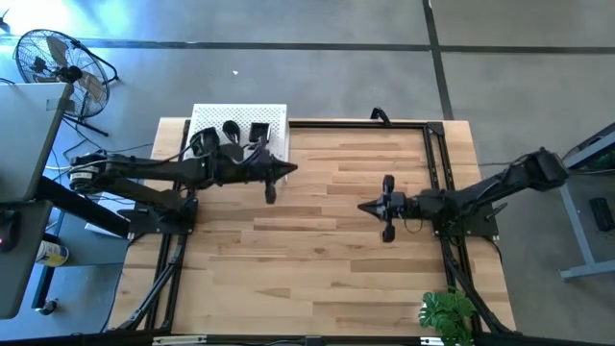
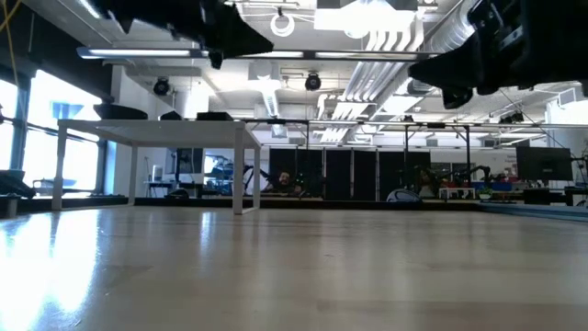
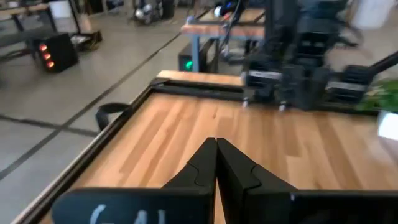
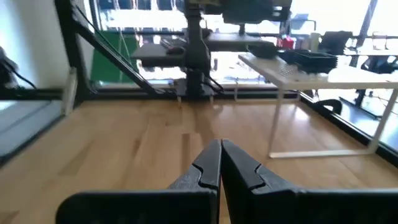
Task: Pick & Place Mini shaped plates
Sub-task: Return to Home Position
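Homing, likely: left gripper (image 1: 290,170) and right gripper (image 1: 364,205) empty, held apart near centre, with mini shaped plates (image 1: 232,130) on white stand (image 1: 213,113) at 11 o'clock.

Smooth, softly shiny pale wood planks: bench (image 1: 336,221); matt black plastic: left gripper (image 3: 216,143), right gripper (image 4: 221,144); white perforated sheet: stand (image 1: 274,115); black metal rails: frame (image 1: 356,123).

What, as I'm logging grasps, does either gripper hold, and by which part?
Nothing. The left gripper and the right gripper both have their jaws shut with nothing between them, above the table.
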